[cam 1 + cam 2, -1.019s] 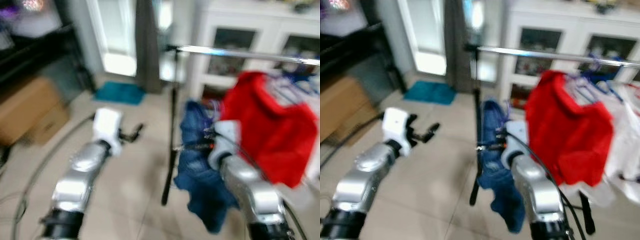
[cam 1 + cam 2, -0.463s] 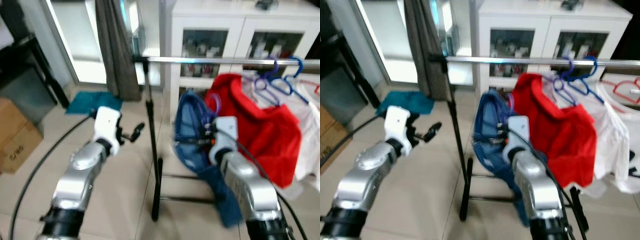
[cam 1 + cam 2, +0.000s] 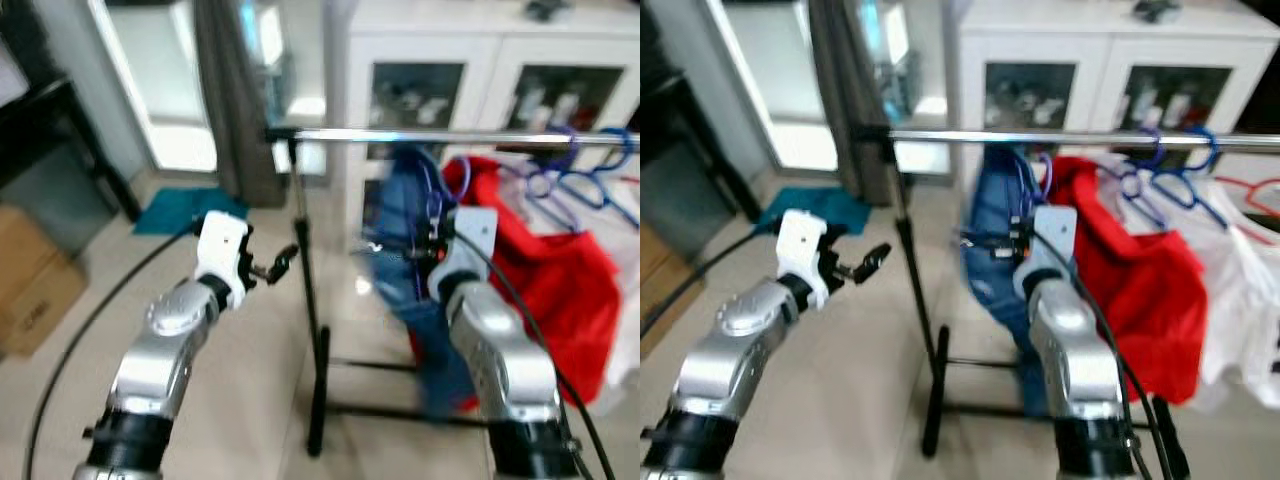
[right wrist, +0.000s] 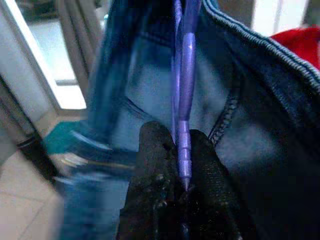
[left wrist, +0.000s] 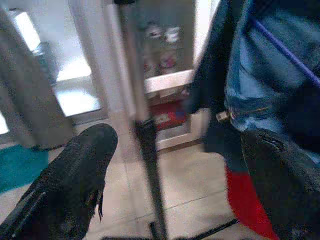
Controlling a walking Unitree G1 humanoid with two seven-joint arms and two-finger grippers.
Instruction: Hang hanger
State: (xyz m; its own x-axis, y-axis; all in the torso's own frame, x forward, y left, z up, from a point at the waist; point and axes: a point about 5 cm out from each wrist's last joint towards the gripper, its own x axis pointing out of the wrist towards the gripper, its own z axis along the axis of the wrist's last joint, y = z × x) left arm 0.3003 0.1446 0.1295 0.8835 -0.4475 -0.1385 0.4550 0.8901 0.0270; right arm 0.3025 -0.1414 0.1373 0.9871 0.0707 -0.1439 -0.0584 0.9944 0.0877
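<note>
The right gripper [image 4: 181, 192] has its two black fingers pinched tight on the purple hanger [image 4: 183, 100], with no gap showing between them apart from the thin plastic itself. A blue denim garment [image 3: 1002, 215] hangs from that hanger and drapes down in front of the right arm – in the right wrist view its seams and collar edge wrap around the hanger on both sides. In the head views the hanger's hook [image 3: 432, 185] sits just under the silver rail [image 3: 1090, 139] of the clothes rack, close to it; the blur makes it impossible to tell whether the hook touches the rail.

The left gripper [image 3: 275, 265] is held out at about mid-height, beside the rack's black upright post [image 3: 308, 290] and apart from it. Its fingers [image 5: 70, 185] are spread wide with nothing between them – the left wrist view looks through the gap at the post and the denim beyond.

Further along the rail, on the robot's right, a red garment [image 3: 1135, 270] hangs next to the denim, with blue hangers [image 3: 1175, 170] hooked above it and a white garment [image 3: 1240, 300] beyond. A white glass-door cabinet [image 3: 1110, 80] stands behind the rack, a grey curtain [image 3: 235, 90] to its left, and a teal mat [image 3: 185, 208] lies on the tiled floor [image 3: 260, 400]
</note>
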